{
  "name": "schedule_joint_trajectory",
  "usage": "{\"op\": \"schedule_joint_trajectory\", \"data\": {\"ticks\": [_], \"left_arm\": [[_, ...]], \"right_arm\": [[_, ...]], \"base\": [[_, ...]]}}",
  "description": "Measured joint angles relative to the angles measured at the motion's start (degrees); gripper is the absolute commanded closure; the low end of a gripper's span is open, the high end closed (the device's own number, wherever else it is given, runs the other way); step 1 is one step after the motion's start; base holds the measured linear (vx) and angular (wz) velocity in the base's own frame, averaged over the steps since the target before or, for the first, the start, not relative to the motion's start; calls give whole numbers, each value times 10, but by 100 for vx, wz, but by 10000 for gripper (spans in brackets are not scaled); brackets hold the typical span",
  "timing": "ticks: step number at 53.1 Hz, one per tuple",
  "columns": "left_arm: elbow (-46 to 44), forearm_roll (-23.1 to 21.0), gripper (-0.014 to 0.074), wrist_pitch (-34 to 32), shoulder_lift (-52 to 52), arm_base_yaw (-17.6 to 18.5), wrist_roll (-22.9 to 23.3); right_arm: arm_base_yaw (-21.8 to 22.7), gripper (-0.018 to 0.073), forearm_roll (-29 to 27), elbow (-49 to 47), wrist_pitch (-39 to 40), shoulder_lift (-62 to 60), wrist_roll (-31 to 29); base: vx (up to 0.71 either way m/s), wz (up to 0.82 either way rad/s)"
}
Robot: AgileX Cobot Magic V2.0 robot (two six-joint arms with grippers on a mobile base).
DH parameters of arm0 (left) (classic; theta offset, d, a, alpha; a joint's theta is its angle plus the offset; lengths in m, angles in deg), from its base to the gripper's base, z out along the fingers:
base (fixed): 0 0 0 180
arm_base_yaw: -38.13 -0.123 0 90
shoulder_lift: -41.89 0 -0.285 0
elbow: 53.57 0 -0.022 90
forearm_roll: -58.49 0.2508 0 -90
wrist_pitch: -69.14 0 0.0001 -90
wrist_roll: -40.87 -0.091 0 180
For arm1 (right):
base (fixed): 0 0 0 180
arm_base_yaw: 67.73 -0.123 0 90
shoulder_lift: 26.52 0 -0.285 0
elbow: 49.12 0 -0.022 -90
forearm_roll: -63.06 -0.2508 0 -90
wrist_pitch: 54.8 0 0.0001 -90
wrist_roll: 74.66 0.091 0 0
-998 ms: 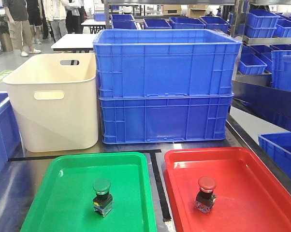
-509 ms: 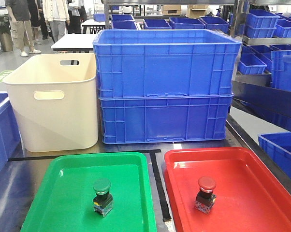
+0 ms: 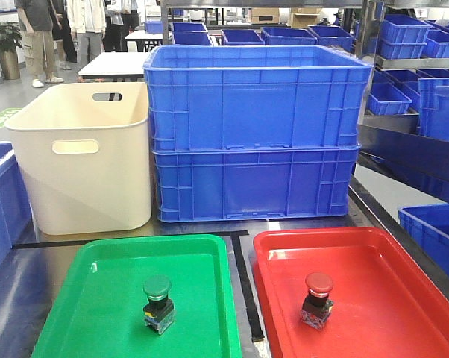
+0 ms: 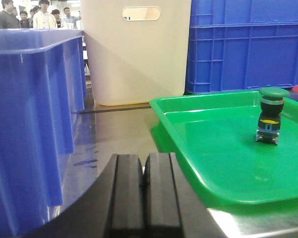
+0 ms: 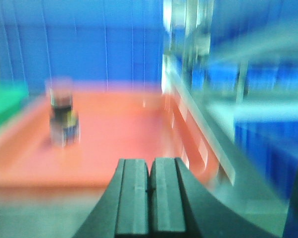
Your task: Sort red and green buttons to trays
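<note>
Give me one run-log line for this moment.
green button: upright in green tray | red button: upright in red tray | left gripper: shut, empty | right gripper: shut, empty

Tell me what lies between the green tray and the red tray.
In the front view, a black tape strip on the bare tabletop separates the green tray from the red tray; nothing else lies there.

a warehouse-like workshop floor: stacked blue crates (image 3: 254, 130), shelving racks (image 3: 415, 45) of bins, standing onlookers (image 3: 57, 33)
</note>
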Motion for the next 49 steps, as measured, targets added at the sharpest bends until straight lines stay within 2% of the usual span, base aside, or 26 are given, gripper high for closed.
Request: {"op": "schedule_joint_trajectory", "data": {"ticks": [49], "left_arm": [[0,0,599,0,0,0,0]], "right_arm": [[0,569,-4,0,10,0,-11]], "base": [[0,0]]}}
